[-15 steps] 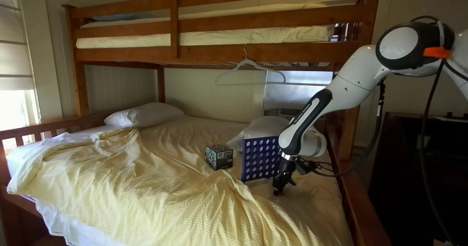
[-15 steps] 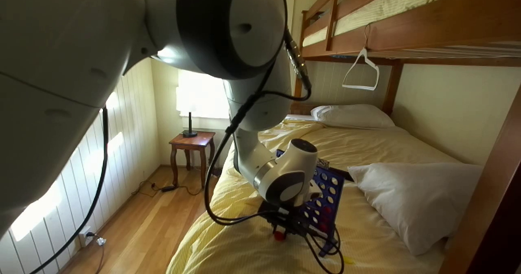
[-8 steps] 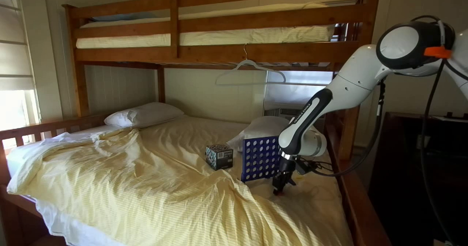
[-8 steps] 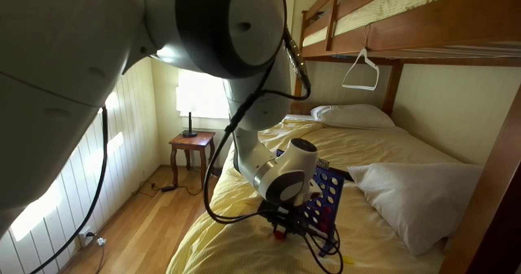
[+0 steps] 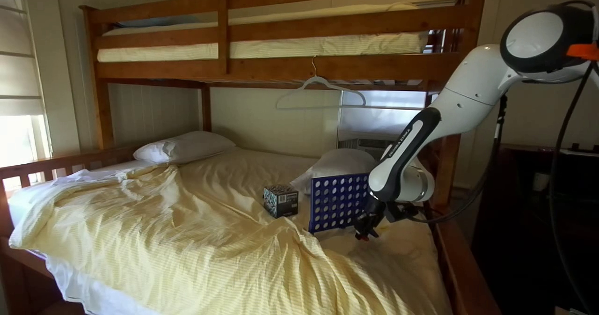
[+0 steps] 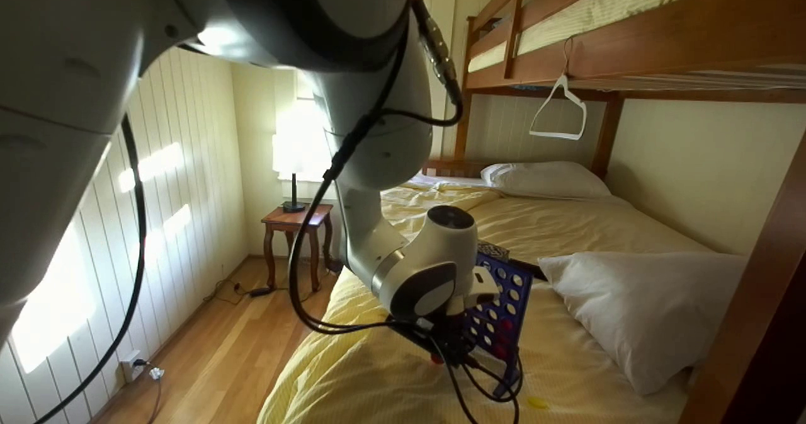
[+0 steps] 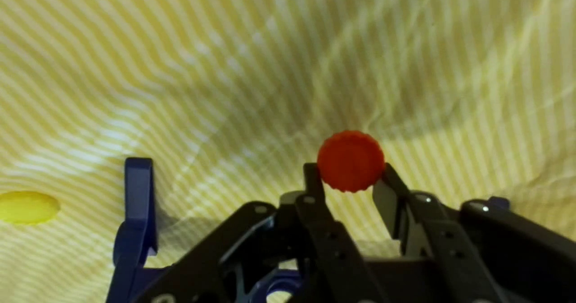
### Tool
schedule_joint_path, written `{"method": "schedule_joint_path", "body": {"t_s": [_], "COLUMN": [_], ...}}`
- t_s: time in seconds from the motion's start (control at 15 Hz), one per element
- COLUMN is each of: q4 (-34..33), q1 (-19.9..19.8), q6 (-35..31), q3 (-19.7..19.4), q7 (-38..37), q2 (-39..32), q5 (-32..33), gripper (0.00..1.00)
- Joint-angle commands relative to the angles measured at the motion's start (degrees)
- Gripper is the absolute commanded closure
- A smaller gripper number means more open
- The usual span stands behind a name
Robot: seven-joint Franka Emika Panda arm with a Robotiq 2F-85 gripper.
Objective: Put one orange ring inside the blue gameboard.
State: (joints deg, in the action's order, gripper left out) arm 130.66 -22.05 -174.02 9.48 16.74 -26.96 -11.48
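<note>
The gripper (image 7: 348, 173) is closed on the orange ring (image 7: 351, 159), a red-orange disc with a scalloped edge, pinched between the fingertips (image 7: 310, 177). The ring is outside the blue gameboard (image 5: 338, 204), near it, over the yellow-striped sheet (image 7: 252, 82); whether ring and sheet touch I cannot tell from here. The board stands upright on the bed (image 5: 463, 268), and in both exterior views the arm (image 5: 449, 104) covers part of it. Obstructions noted: black cables (image 6: 352, 140) hang off the arm and cross the board's lower end, and folds of a rumpled yellow coverlet (image 5: 178, 230) rise close to its bottom edge. Two red pieces (image 6: 502, 350) sit in the board, one above the other. A yellow piece (image 7: 29, 207) lies flat on the sheet, just beside a blue foot (image 7: 138, 195) of the board. A small dark box (image 5: 281, 201) with a patterned surface stands near the board, apart from it. A white pillow (image 6: 648, 310) lies near the board as well, and a second pillow (image 5: 185, 147) rests well apart from it, at the far end of the bed. A pale hanger (image 6: 556, 135) is hooked on the lower rail (image 5: 281, 68) of the upper bunk (image 5: 223, 34) and hangs in the space over the bed. Off the bed, a small wooden table (image 6: 315, 213) stands on the floor (image 6: 208, 361) with a dark-stemmed lamp (image 6: 294, 188) on it.
</note>
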Motion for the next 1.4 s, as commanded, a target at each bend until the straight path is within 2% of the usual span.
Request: {"method": "schedule_joint_path", "body": {"t_s": [0.0, 0.07, 0.33, 0.4, 0.6, 0.93, 1.13, 1.33], "q4": [9.3, 11.08, 16.43, 17.95, 20.18, 21.21, 19.84, 18.46], "q1": [1.21, 1.62, 4.89, 8.72, 13.63, 17.55, 17.59, 16.48], "q6": [-10.37, -13.69, -26.92, -30.32, -40.99, -57.49, -61.37, -59.4], "q3": [-1.24, -1.8, -4.76, -9.17, -13.52, -15.71, -15.98, -16.42], "q7": [-5.89, -7.8, -8.31, -13.02, -13.91, -14.35, -14.94, -16.93], "q2": [6.7, 7.7, 10.62, 11.41, 11.6, 10.61, 10.37, 11.53], "q5": [-0.21, 0.37, -5.08, -1.76, -4.1, -6.17, -7.32, -7.04], "gripper": [0.91, 0.91, 0.91, 0.91, 0.91, 0.91, 0.91, 0.91]}}
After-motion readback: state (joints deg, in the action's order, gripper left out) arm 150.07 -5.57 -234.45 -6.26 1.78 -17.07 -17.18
